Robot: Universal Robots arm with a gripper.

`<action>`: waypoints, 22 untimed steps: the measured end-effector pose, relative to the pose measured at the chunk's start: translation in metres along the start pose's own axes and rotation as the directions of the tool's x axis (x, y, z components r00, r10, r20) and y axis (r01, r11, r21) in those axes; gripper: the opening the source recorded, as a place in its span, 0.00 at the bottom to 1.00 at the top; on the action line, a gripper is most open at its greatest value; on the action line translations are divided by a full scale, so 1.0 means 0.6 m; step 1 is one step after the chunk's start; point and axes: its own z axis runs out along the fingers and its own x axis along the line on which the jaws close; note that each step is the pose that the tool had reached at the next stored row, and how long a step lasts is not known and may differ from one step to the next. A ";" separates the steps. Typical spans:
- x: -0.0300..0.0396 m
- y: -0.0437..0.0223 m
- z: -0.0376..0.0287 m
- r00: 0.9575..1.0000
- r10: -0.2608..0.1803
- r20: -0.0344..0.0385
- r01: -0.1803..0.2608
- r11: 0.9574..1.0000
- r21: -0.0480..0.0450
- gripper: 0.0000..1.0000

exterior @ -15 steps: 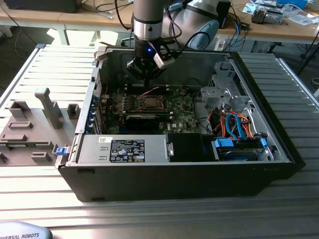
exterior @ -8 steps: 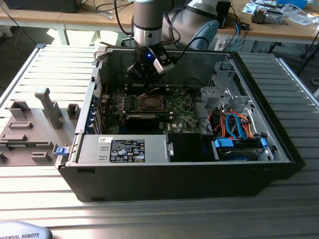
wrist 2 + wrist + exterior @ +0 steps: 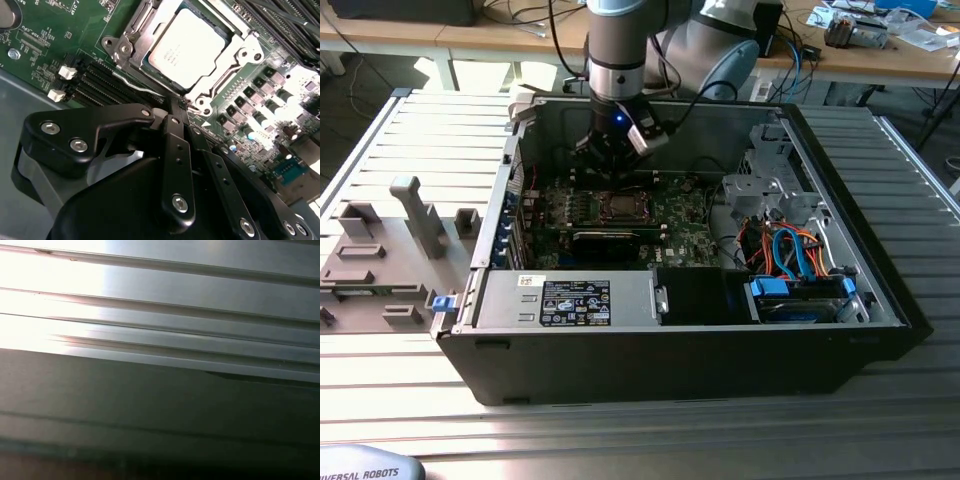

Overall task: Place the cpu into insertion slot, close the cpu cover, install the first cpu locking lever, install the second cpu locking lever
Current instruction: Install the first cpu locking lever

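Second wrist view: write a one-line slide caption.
The hand hovers beside the cpu cover, its fingers closed.

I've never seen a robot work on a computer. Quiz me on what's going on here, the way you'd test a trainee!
1. True or false: the cpu already lies in its socket, with the cpu cover down around it.
2. In the second wrist view, the gripper is nearest to: A) the edge of the cpu cover, B) a drinking cup, C) a person's hand.
3. In the exterior view, on which side of the open computer case do the blue and orange cables lie?

Key: 1 true; 2 A; 3 the exterior view's right.
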 end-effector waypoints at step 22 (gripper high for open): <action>-0.029 -0.003 0.006 1.000 0.000 0.000 0.000 1.000 0.000 0.11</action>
